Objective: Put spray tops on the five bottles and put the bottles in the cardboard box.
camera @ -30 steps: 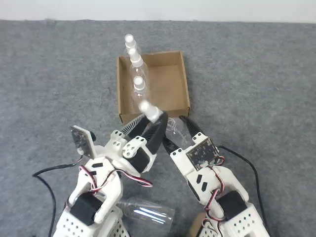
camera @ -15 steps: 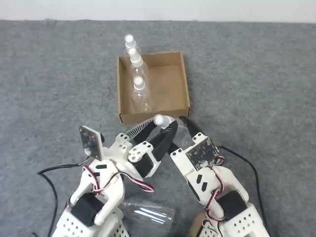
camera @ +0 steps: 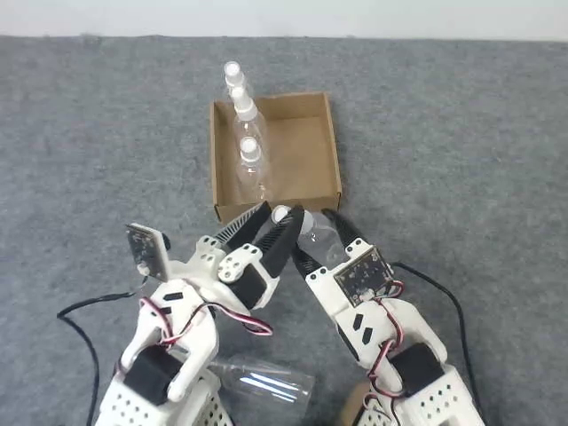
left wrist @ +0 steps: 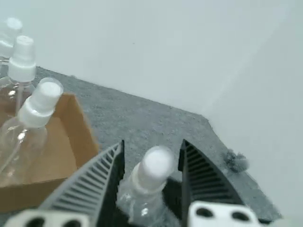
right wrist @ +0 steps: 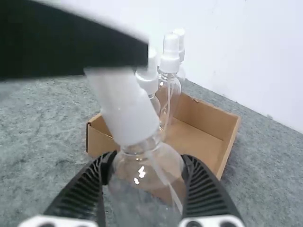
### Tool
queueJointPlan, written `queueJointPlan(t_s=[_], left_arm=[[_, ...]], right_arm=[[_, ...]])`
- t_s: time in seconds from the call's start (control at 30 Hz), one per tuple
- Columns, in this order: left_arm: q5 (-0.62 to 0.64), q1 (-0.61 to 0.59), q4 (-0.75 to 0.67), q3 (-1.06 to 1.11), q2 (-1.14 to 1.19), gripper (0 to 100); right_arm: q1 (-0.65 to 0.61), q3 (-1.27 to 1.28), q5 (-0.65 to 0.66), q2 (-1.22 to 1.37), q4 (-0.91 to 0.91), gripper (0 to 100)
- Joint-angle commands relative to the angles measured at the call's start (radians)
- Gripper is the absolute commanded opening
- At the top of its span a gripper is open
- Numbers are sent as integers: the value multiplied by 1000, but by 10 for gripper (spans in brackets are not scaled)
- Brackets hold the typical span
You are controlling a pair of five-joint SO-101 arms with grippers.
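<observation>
Light bright, even, diffuse, from overhead. High view: soft short shadows beside arms point(camera: 177, 337) on grey mat point(camera: 461, 133); faint shade inside box point(camera: 335, 151). Small glints on bottles point(camera: 251, 169) in box and on lying bottle point(camera: 266, 383). Right wrist view: spray top point(right wrist: 124, 109) smeared close to lens, dark blurred shape point(right wrist: 61, 47) next to it; glint on gripped bottle point(right wrist: 142, 175). Left wrist view: wall point(left wrist: 165, 47) flat, pale, shadowless.

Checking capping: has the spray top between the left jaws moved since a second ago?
Yes. The spray top has shifted off the front wall of the cardboard box, toward the arms, over the bottle held by the right gripper.
</observation>
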Motion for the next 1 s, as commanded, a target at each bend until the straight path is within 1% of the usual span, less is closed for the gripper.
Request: queueJointPlan(t_s=[0.0,0.1,0.23,0.33,0.4,0.57,0.67,0.73,0.87,0.97], left_arm=[[57,-2,55,-145,-20,174],[87,-2,104,-193,-20,174],[86,-5,126,-196,-20,174],[81,-52,118,-168,-20,174],[52,-78,95,-154,-20,174],[43,-100,21,-94,-20,172],[38,-89,-2,-61,-20,171],[0,-84,-21,-30,-18,171],[-100,-25,-77,59,-17,170],[-118,8,-87,84,-17,170]], right_arm=[[-2,21,12,-22,10,13],[-2,21,12,-22,10,13],[2,21,12,-22,10,13],[31,21,8,-22,1,13],[39,20,5,-22,1,13],[38,20,3,-24,1,13],[39,18,3,-24,-1,15],[39,18,3,-24,-1,16],[38,18,3,-24,-1,17],[36,18,3,-24,-1,17]])
